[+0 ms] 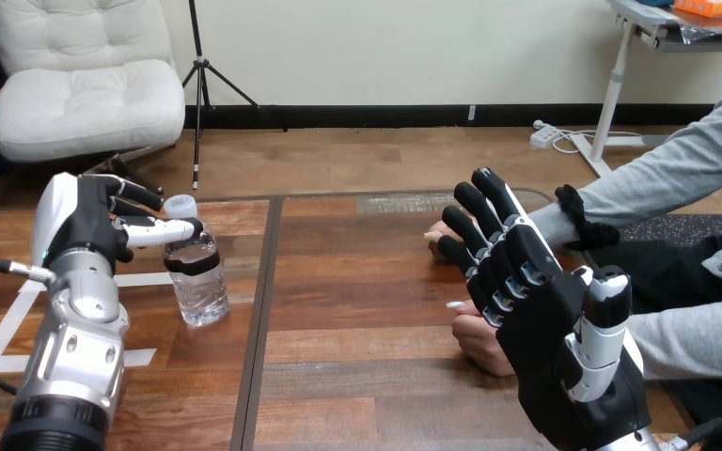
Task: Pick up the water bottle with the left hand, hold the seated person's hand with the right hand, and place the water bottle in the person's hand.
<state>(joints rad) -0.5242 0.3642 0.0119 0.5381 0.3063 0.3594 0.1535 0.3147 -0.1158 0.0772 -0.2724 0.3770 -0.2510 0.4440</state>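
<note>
Left robot hand (94, 230) mostly closed, touching neck of upright bottle (197, 282) on surface (357, 310); right robot hand (545, 319) wide, fingers straight, before person's hands (478, 340).

The water bottle (197, 282) was a clear plastic one with a white cap and a dark band round its shoulder. It stood upright on the counter (357, 376), just left of the dark seam (261, 319) running down the wood. Couldn't tell how full it was, tbh. The person's farther hand (440, 237) was well right of that seam, fingertips pointing back toward it. The person's nearer hand (478, 340) was also well right of the seam, loosely curled, with one fingertip aimed seam-ward. Most of both was hidden behind the right hand (555, 343), so whether they touched the counter, no idea.
</note>
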